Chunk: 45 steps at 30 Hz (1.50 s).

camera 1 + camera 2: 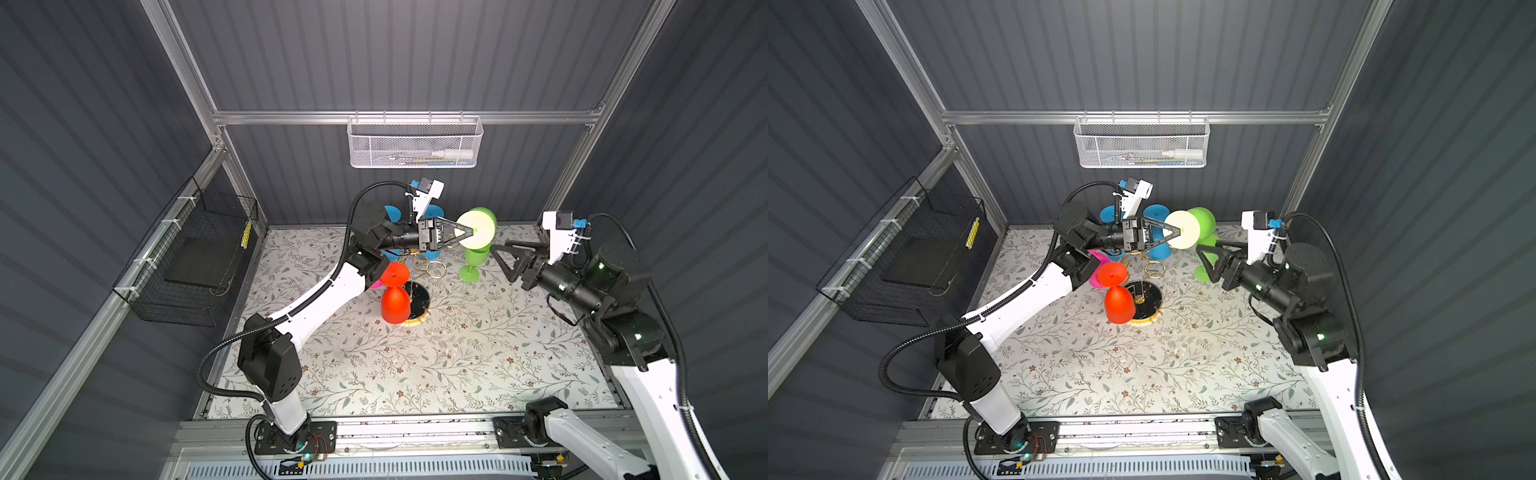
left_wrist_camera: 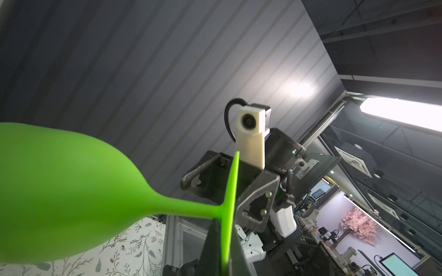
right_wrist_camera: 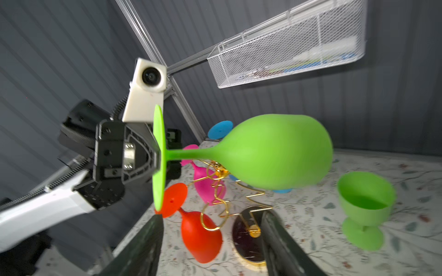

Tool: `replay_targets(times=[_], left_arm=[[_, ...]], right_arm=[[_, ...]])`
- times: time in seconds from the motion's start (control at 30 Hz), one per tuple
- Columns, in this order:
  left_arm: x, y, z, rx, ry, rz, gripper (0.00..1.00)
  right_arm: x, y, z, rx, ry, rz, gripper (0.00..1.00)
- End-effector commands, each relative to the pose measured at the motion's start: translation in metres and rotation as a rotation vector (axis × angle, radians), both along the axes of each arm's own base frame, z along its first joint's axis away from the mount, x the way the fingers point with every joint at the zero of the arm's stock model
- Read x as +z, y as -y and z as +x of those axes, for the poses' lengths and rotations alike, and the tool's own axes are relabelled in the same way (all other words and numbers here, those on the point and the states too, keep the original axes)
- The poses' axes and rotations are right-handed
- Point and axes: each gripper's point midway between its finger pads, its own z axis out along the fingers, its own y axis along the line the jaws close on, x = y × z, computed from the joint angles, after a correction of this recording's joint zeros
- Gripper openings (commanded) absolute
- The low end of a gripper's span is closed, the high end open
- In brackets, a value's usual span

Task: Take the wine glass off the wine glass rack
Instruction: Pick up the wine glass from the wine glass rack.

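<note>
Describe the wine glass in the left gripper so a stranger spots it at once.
Above the floral table, look beside the gold wine glass rack. The green wine glass lies sideways in the air, its foot pinched by the left gripper; the other green glass stands upright.

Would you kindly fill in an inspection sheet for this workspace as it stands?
Surface: floral table cover, flat.
Job's things: green wine glass held sideways, out of the rings of the wine glass rack; red glass and pink glass hang there.
Clutter: green cup upright on the cover.
Grippers: left gripper shut on the wine glass's foot; right gripper open, empty.
Cables: black conduit runs along each arm.
Surroundings: white mesh basket on back rail; black wire basket on left wall.
</note>
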Motion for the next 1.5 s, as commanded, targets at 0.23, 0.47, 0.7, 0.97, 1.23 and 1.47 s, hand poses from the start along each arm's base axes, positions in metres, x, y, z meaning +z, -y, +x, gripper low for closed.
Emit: replay_targets(times=[0.23,0.47,0.7,0.97,1.23,1.47], left_arm=[[0.015,-0.002,0.003,0.029,-0.041,0.059,0.0],[0.011,-0.002,0.004,0.044,-0.052,0.105,0.0],[0.011,0.0,0.004,0.03,-0.058,0.118,0.0],[0.012,-0.001,0.0,0.008,-0.058,0.129,0.0],[0.011,0.0,0.001,0.0,-0.068,0.133,0.0],[0.012,0.001,0.0,-0.015,-0.075,0.129,0.0]], right_arm=[[-0.004,0.019,0.009,-0.138,0.413,-0.253,0.86],[-0.007,0.0,0.022,-0.055,0.501,-0.329,0.93],[-0.017,-0.012,0.038,-0.008,0.529,-0.372,0.95],[-0.023,-0.019,0.057,0.014,0.52,-0.389,0.96],[-0.018,-0.021,0.077,-0.011,0.523,-0.39,0.97],[-0.019,-0.03,0.088,0.019,0.514,-0.376,0.97]])
